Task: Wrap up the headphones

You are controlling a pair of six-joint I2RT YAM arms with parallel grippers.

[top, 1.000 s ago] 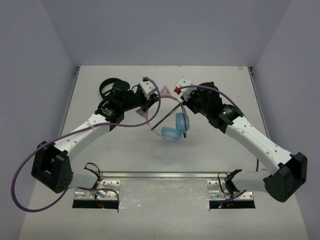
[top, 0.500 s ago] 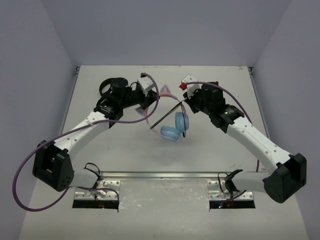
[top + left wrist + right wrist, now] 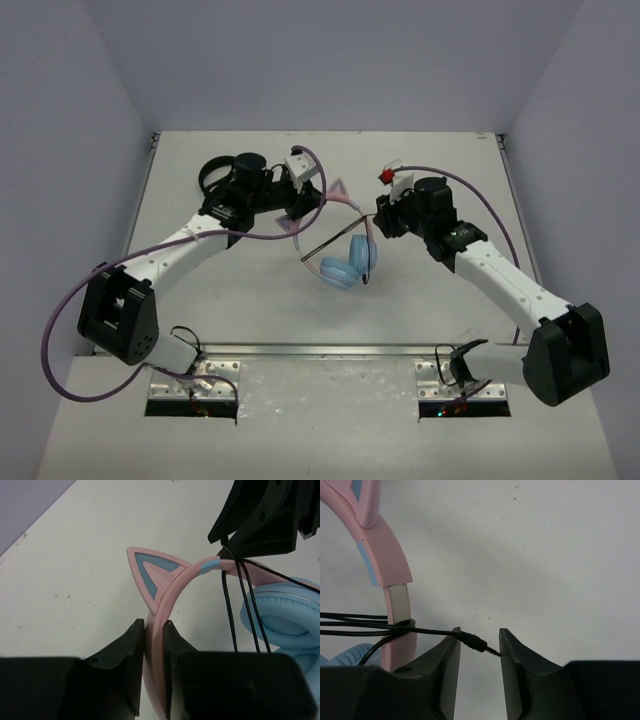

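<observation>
The headphones (image 3: 340,268) hang above mid-table, light blue ear cups low, pink cat-ear headband (image 3: 338,195) toward the back. My left gripper (image 3: 300,208) is shut on the headband (image 3: 156,630) just below a cat ear (image 3: 150,575). The thin black cable (image 3: 240,605) runs in several turns around the headband arm above an ear cup (image 3: 280,615). My right gripper (image 3: 380,218) sits at the headband's right end. Its jaws stand apart, and the cable's plug (image 3: 477,642) lies loose between the fingers (image 3: 451,652). The wound cable (image 3: 360,622) crosses the headband slider (image 3: 399,600).
All-black headphones (image 3: 214,172) lie at the back left, behind my left arm. Purple arm cables loop over both arms. The table's metal front rail (image 3: 330,350) runs between the arm bases. Grey walls close in the back and both sides.
My right gripper has moved down, and the cable no longer runs taut to it. My left wrist has shifted slightly right. The headphones have moved a little nearer and leftward.
</observation>
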